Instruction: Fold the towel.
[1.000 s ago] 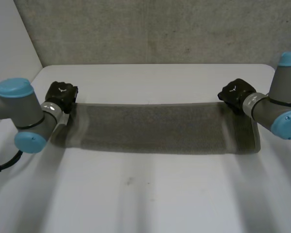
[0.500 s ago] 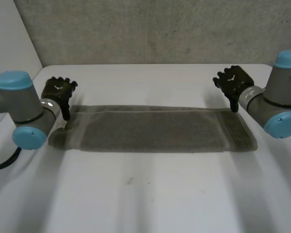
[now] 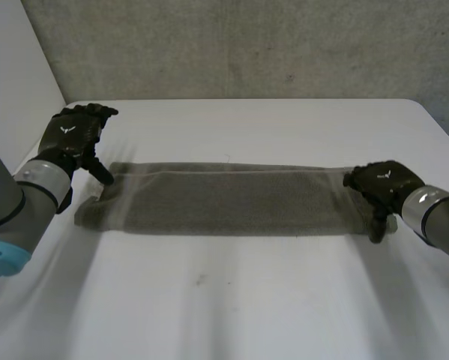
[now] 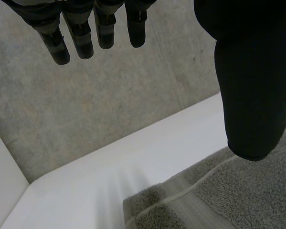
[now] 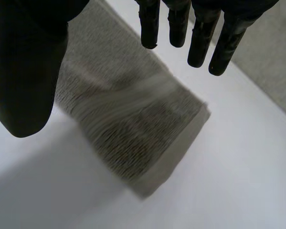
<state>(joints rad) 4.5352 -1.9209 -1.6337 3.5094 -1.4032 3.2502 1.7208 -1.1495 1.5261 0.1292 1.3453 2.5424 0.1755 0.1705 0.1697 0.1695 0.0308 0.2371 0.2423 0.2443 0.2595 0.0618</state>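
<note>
Right robot hand [image 3: 385, 186] has left the far-right corner since half a second ago and dropped toward the lower right of the frame. It now sits over the right end of the towel [image 3: 231, 199]. Left robot hand [image 3: 73, 135] has shifted slightly toward the upper left, off the far-left corner. Towel hasn't shifted.

Right: wide, holding nothing. In its wrist view the fingers [image 5: 196, 33] are straight and spread, with the thumb [image 5: 28, 71] well apart from them and the towel's short end below the palm. In the head view the thumb points down by the near-right corner; can't tell if it touches.

Left: also wide, nothing held. In its wrist view the fingers [image 4: 92, 28] are straight and side by side, the thumb [image 4: 255, 95] is apart from them, and its tip is over the towel near the corner. In the head view the thumb tip is at the far-left corner; contact unclear.

Towel: grey, a long narrow strip lying flat on the white desk [image 3: 246, 300], running left to right across mid frame, with a paler band near each short end. Concrete wall [image 3: 246, 45] stands behind the desk.
</note>
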